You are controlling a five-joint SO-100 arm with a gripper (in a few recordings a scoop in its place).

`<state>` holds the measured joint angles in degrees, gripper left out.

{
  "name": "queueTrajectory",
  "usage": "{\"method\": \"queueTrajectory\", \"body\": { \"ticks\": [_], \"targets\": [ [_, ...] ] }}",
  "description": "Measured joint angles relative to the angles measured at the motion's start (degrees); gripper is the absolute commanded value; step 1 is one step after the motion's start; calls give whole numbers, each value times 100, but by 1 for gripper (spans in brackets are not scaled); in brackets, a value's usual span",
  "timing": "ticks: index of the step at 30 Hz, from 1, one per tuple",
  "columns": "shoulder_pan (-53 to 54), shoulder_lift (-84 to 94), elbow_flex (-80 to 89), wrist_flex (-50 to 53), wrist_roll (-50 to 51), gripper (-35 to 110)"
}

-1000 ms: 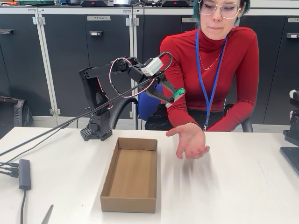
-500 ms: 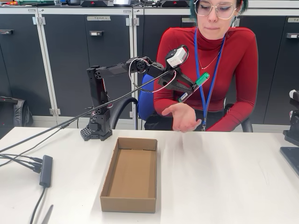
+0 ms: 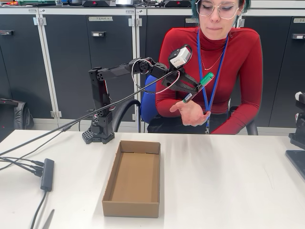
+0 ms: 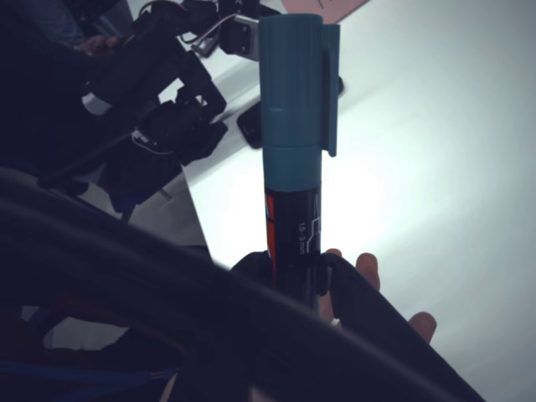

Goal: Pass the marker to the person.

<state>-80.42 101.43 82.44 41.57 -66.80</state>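
- the arm [image 3: 119, 71] reaches out from its base near the table's [image 3: 228, 181] far edge, toward the person [image 3: 224, 62] seated behind it.
- its gripper [image 3: 193, 89] is pinched on the marker's [image 3: 199, 87] dark barrel; the green cap points up and to the right in the fixed view.
- in the wrist view the marker [image 4: 295, 167] stands upright between the jaws.
- the person's hand [image 3: 190, 112] is cupped palm-up just under the marker's lower end.
- an open cardboard box [image 3: 132, 179] sits on the table, left of centre.
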Motion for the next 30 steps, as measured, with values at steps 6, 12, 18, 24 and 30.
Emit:
{"method": "queueTrajectory", "body": {
  "ticks": [6, 12, 18, 24, 30],
  "targets": [
    [0, 0, 0, 0, 53, 33],
    [0, 9, -9, -35, 53, 33],
    [0, 9, -9, -35, 53, 33],
    [0, 9, -9, -53, 53, 33],
    [0, 9, -9, -53, 53, 33]
  ]
}}
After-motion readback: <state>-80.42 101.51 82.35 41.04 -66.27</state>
